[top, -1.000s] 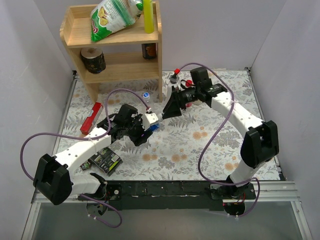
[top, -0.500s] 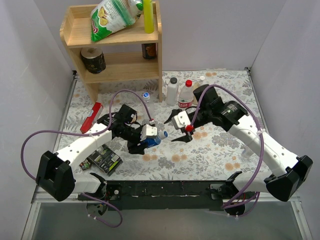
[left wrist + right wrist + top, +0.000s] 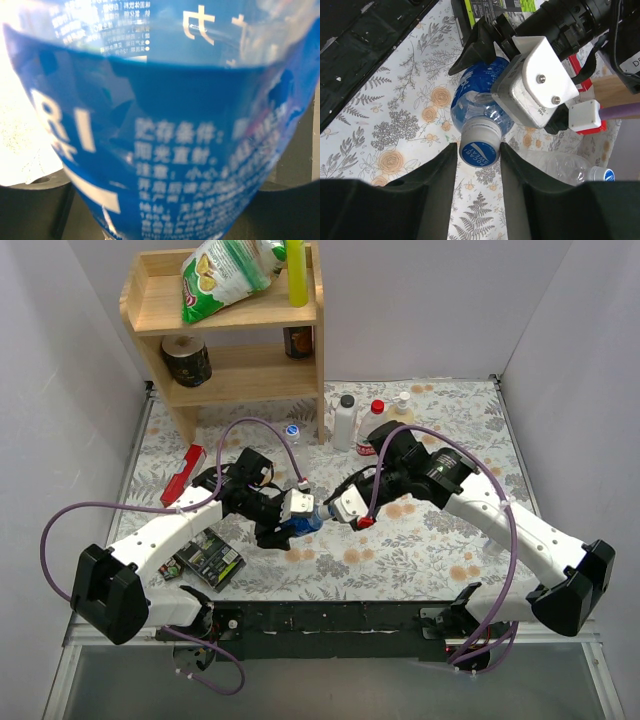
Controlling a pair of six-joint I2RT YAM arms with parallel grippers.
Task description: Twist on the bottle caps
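Observation:
My left gripper [image 3: 298, 516] is shut on a clear bottle with a blue label [image 3: 308, 519], holding it on its side above the mat; the label [image 3: 165, 125] fills the left wrist view. The bottle's neck points toward my right gripper [image 3: 478, 165]. Its grey bottle cap with a blue top [image 3: 480, 146] sits on the neck, and the right fingers [image 3: 437, 190] press against both sides of it. In the top view the right gripper [image 3: 338, 508] meets the bottle mouth. A second blue cap [image 3: 292, 429] is on a clear bottle standing by the shelf, and a red cap [image 3: 377, 406] tops a standing bottle.
A white bottle with a black cap [image 3: 346, 422] and a pump bottle [image 3: 402, 404] stand at the back. The wooden shelf [image 3: 235, 350] fills the back left. A red box [image 3: 183, 475] and a black-green packet [image 3: 210, 560] lie at the left. The standing clear bottle [image 3: 560, 167] is just beyond my right fingers.
My right arm swung from the standing bottles at the back down to the mouth of the held bottle, and its jaws closed in on the cap. The left arm moved a shorter way.

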